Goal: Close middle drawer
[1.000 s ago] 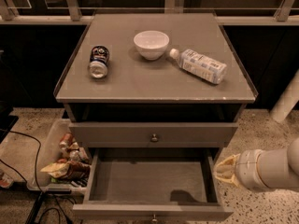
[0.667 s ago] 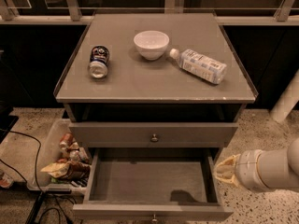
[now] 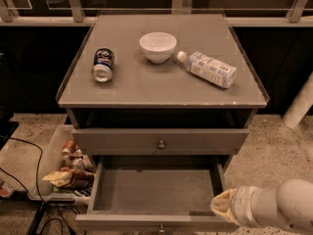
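The middle drawer (image 3: 156, 190) is pulled far out below the top drawer front (image 3: 160, 141). Its inside is bare and grey, and its flat front (image 3: 122, 223) with a small round knob (image 3: 160, 227) lies at the bottom edge of the view. My gripper (image 3: 221, 207) comes in from the lower right on a thick white arm (image 3: 279, 207). Its tan end sits at the drawer's right front corner, over the right side wall.
On the cabinet top (image 3: 161, 89) lie a can on its side (image 3: 102, 65), a white bowl (image 3: 157, 46) and a plastic bottle on its side (image 3: 208, 68). A bin of snacks (image 3: 63, 173) and cables (image 3: 34, 180) are on the floor at left. A white post (image 3: 301, 104) stands at right.
My arm has moved down and a little left, from beside the drawer's right wall to its right front corner. The drawer has not moved.
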